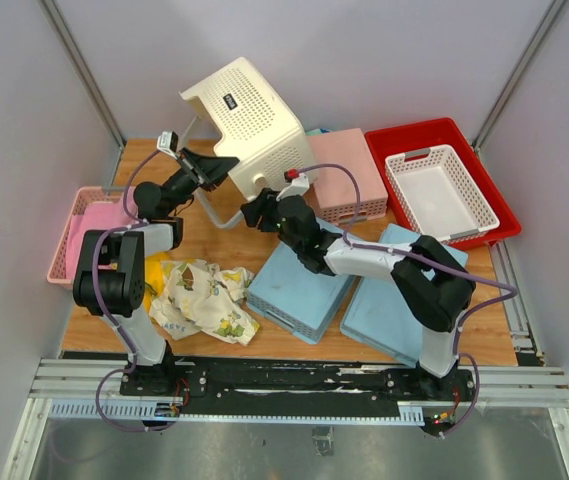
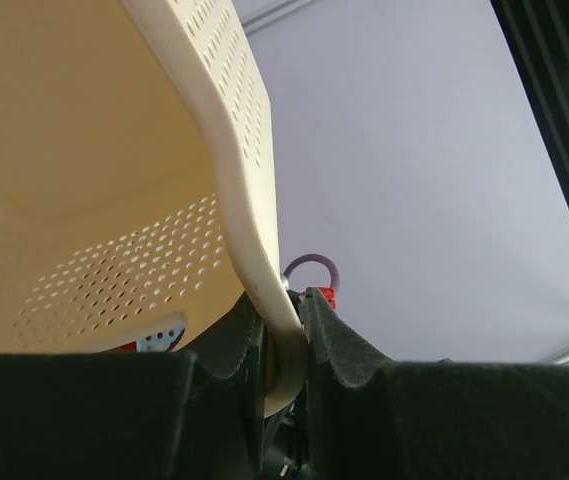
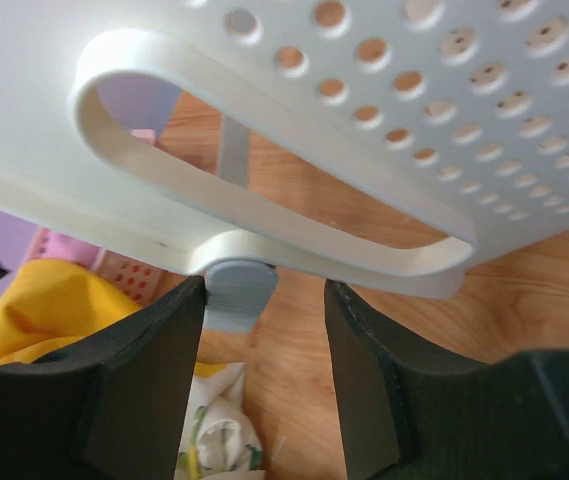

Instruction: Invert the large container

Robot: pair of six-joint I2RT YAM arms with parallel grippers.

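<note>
The large container (image 1: 249, 125), a deep cream tub with perforated walls, is tipped up off the table at the back middle, its logo side facing up. My left gripper (image 1: 226, 168) is shut on its lower rim; in the left wrist view the curved rim (image 2: 264, 270) is pinched between the black pads (image 2: 349, 340). My right gripper (image 1: 256, 210) stands open just under the container's handle slot (image 3: 264, 200). Its fingers (image 3: 364, 370) sit below the slot's lower edge without clamping it, and a small grey tab (image 3: 236, 292) sits by the left finger.
A pink basket (image 1: 69, 235) holding pink cloth stands at the left. Yellow and patterned cloths (image 1: 204, 295) lie front left. Two blue containers (image 1: 299, 285) rest under the right arm. Behind are a pink basket (image 1: 349, 180) and a red tray (image 1: 484, 225) holding a white lattice basket (image 1: 439, 190).
</note>
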